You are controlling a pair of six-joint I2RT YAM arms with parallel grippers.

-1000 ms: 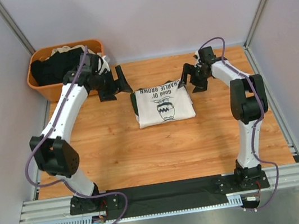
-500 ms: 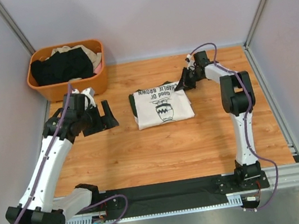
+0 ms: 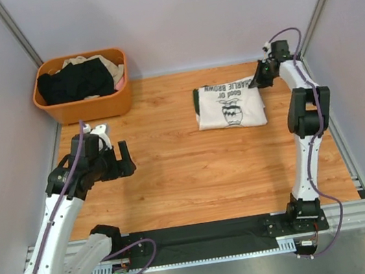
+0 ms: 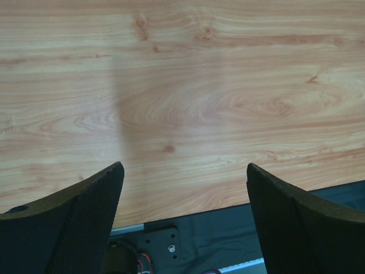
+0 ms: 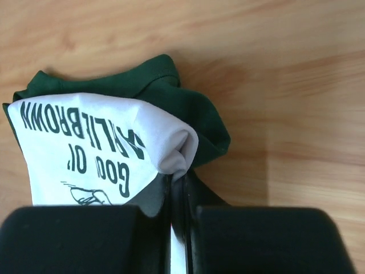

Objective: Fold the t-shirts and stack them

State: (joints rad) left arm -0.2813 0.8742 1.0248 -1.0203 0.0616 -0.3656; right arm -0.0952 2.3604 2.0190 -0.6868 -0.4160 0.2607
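Charlie Brown t-shirt (image 3: 230, 106) folded into a rough rectangle, white with black print uppermost, dark green collar and sleeve cloth showing along the far edge; flat on the far right part of the tabletop (image 3: 188, 171), lettering upside down from the top camera; far right corner pinched by the right gripper (image 3: 260, 76); in the right wrist view, fingers (image 5: 74, 240) pressed together with hardly a gap, a rounded white fold and a bunch of green cloth (image 5: 194, 114) gathered just ahead of the tips; right arm stretched far forward along the right side.

Left gripper (image 3: 118, 162) well apart from that shirt, over bare wood on the left half of the table; fingers (image 4: 80, 217) spread wide, nothing between them; below them in the left wrist view, wood grain, a soft shadow and the black strip along the near edge.

Orange plastic basket (image 3: 87, 107) at the far left corner, holding a black shirt (image 3: 76, 81) and a beige shirt (image 3: 80, 59) heaped together, a little pink at the right rim.

Tabletop of light orange-brown wood with wavy grain and small knots; black strip (image 3: 205, 234) along the near edge under both arm bases; ribbed aluminium rail (image 3: 361, 213) beside it; plain pale grey walls (image 3: 170, 14) on three sides; slanted metal posts (image 3: 16, 31) at the far corners.
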